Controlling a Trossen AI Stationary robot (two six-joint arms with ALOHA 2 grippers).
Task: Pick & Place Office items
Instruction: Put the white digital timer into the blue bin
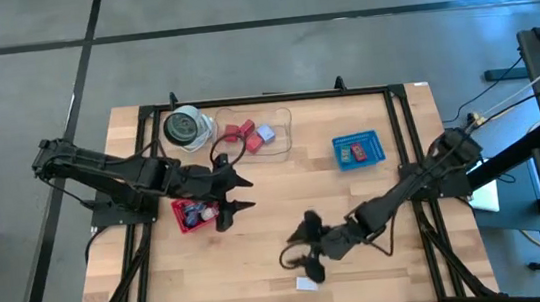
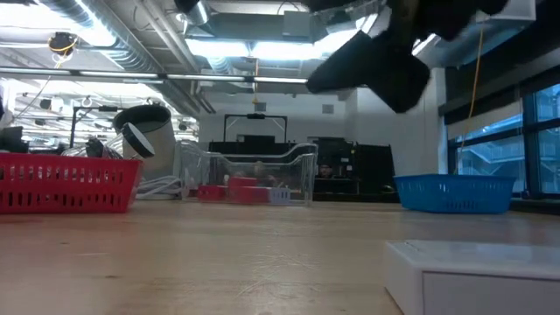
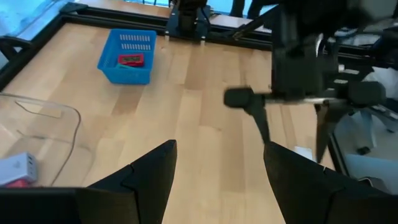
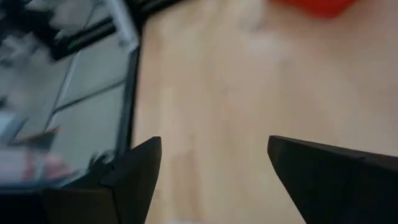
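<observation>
**Right claw poised above a white block near the front edge of the table**

The right gripper (image 1: 307,247) is seen from above with its two dark fingers spread apart and nothing held between them. It hangs over bare wood in the front middle of the table (image 1: 262,262). Just beside it, toward the front edge, a small white block (image 1: 307,284) lies alone on the wood; in the low view the same block (image 2: 477,276) fills the near corner, flat on the table.

The left gripper (image 1: 237,195) is also held open and empty, at the edge of the red tray (image 1: 178,215), in which a few small items are seen.

Farther back, a clear tray (image 1: 283,129) holds red blocks (image 1: 240,132) and a pale blue cube (image 1: 266,133). A blue tray (image 1: 371,150) to the right holds red and green tags (image 1: 353,150). A round black-and-white object (image 1: 185,127) stands at the back left.

The step in hand is judged to be the pick of the white block. For a clean grasp, the open fingers should be centred over the block and lowered straight down so that one finger passes on each side. The jaws should be closed only once the tips are near the wood, since the block is low and could be nudged aside.
</observation>
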